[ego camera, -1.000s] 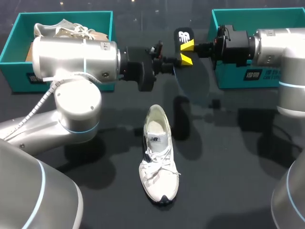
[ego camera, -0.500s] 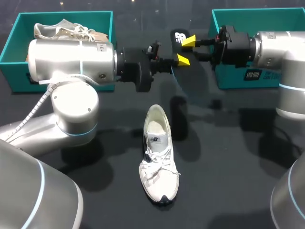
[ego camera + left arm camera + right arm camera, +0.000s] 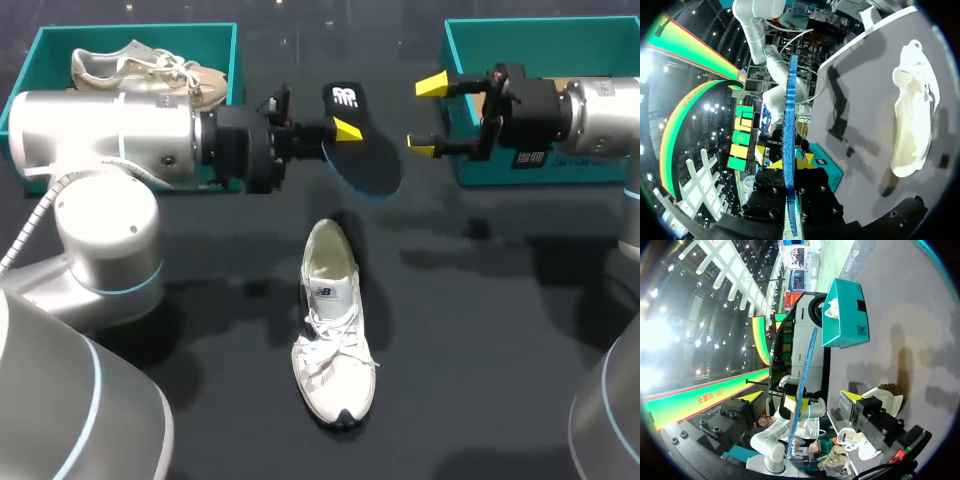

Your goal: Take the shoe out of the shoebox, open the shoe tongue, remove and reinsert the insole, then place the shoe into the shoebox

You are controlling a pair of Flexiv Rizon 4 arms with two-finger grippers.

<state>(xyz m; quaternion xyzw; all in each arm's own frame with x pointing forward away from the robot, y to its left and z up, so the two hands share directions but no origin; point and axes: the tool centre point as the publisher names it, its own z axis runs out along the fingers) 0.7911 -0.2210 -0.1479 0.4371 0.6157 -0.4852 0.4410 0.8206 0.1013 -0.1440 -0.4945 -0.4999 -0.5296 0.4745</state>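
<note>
The black insole (image 3: 358,140), blue underneath, hangs in the air above the table, and my left gripper (image 3: 345,128) is shut on its heel end. In the left wrist view the insole (image 3: 789,135) shows edge-on, pinched between the yellow tips of my left gripper (image 3: 789,164). To its right my right gripper (image 3: 427,116) stands open and apart from it. Ahead of my right gripper (image 3: 801,396) the insole (image 3: 805,371) is seen edge-on. The white shoe (image 3: 331,320) lies on the table below, toe toward the front edge. It also appears beside the insole as the white shoe (image 3: 914,120).
A teal shoebox (image 3: 30,70) at the back left holds another pale shoe (image 3: 145,66). A second teal shoebox (image 3: 470,160) stands at the back right, partly behind my right arm. The dark tabletop (image 3: 480,350) surrounds the shoe.
My right gripper has opened, let go of the insole and drawn back to the right. My left gripper kept hold of the insole and carried it a little to the left.
</note>
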